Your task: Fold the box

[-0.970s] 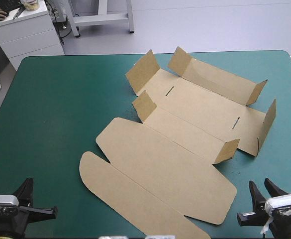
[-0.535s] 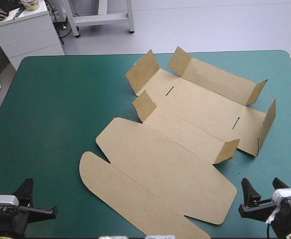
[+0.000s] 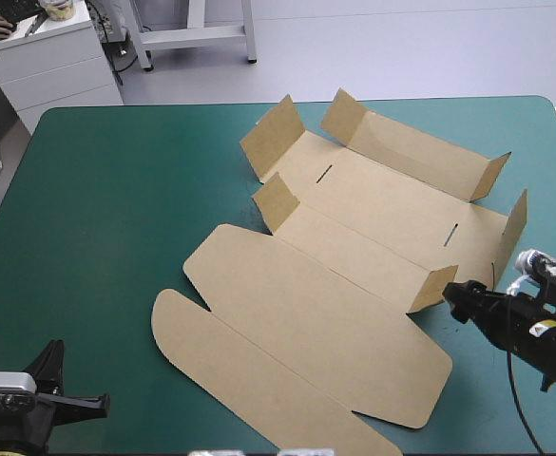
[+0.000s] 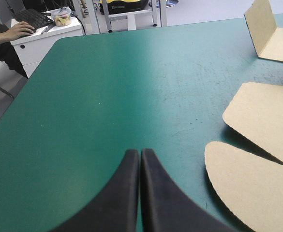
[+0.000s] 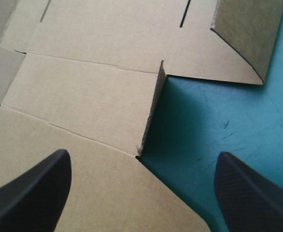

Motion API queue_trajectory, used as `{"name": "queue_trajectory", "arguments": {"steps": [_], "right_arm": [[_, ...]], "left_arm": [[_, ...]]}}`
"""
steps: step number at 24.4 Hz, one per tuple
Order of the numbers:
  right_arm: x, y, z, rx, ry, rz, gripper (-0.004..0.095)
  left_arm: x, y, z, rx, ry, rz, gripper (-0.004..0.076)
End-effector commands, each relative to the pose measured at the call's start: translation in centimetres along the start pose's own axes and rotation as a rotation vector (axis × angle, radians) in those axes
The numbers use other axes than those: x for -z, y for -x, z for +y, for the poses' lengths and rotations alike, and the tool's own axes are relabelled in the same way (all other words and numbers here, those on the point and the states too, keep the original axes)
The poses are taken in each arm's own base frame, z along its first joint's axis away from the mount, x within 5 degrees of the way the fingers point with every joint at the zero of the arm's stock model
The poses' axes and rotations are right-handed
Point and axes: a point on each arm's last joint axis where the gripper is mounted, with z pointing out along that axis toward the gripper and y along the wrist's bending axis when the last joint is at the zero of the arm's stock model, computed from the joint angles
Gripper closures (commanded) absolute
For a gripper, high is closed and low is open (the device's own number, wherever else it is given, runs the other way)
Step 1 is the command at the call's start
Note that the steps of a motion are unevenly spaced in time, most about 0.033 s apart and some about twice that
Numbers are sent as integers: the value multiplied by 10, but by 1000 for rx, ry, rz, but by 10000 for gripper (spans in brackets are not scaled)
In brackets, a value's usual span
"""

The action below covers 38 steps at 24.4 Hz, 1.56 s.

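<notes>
Bench, near-left corner: the left gripper [image 4: 140,153] sits over bare teal-green cover [image 4: 107,87], its black fingers pressed together into a single point, with the rounded tuck flap [image 4: 247,193] of the brown box [image 3: 354,237] lying just beside it. On the near right, the right gripper [image 5: 142,155] faces the box with fingers spread wide. One is above the flat lid panel [image 5: 73,193], the other above the cover, and the small upright tab [image 3: 430,290] that ends the near wall stands just ahead, between them. Neither gripper touches the board. The box sprawls over the middle and right of the bench — tuck flap and lid flat toward the near edge, then the near wall, then the base with two slots, and farthest off the far wall [image 3: 411,152] tilted up with raised tabs — and a side flap stands upright at each end of the base
</notes>
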Motion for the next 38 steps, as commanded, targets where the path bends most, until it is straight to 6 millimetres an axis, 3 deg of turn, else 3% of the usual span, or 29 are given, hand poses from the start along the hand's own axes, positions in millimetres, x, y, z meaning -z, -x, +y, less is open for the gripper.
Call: {"name": "queue_trajectory", "arguments": {"steps": [1,8,10,11,17,23,29,35,38], "right_arm": [[-31,25,2,-124,-5,31,159],[-102,29,-12,-276,-35,225,168],[-113,26,-15,-223,-26,285,230],[-117,24,-15,-237,-24,312,288],[-123,23,-15,-216,-1,330,932],[-123,24,-14,-207,13,321,909],[-121,27,-10,-34,55,335,909],[-110,60,8,148,80,303,908],[-111,84,17,247,66,366,908]], "left_arm": [[6,11,0,5,4,-101,734],[6,11,0,5,4,-101,734],[6,11,0,5,4,-101,734],[6,11,0,5,4,-101,734],[6,11,0,5,4,-101,734],[6,11,0,5,4,-101,734],[6,11,0,7,3,-101,734],[6,11,0,8,2,-101,734],[6,11,0,8,2,-101,734]]}}
